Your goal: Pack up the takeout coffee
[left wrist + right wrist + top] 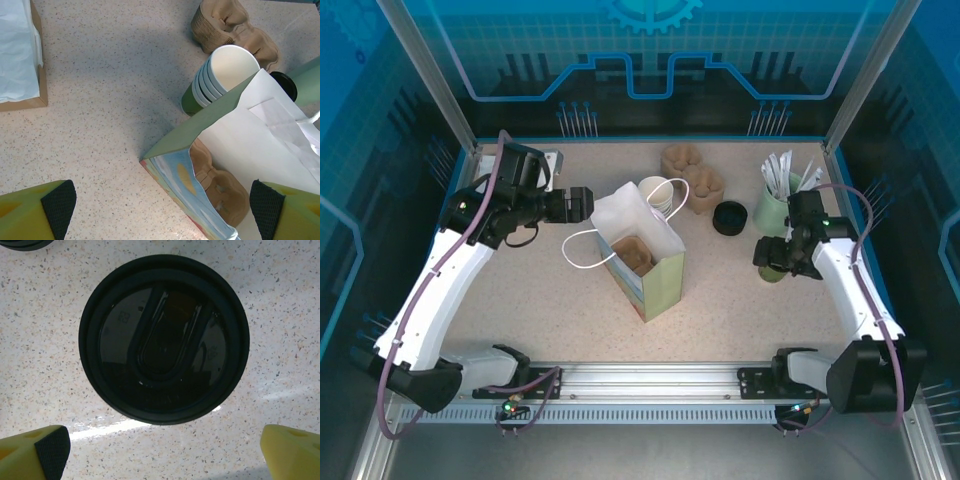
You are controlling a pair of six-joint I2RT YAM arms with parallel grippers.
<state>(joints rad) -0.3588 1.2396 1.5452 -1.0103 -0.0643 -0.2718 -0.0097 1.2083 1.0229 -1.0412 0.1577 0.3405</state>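
takeout coffee (pixel 164 340), a small olive-green cup under a glossy black lid with a u-shaped ridge, stands on the speckled table (pixel 740 320) right of the paper bag (pixel 655 265), under the right gripper (pixel 170 452), fingers spread, left gripper (pixel 162 202) likewise spread.

The speckled table (pixel 720 310) carries a bag (pixel 655 275) at centre. A cup stack (pixel 658 192) touches it at 12, with carriers (pixel 692 175) beyond. A lid (pixel 729 217) and stick cup (pixel 772 210) sit at 2, the coffee (pixel 164 340) at 3 and a box (pixel 20 55) at 10.
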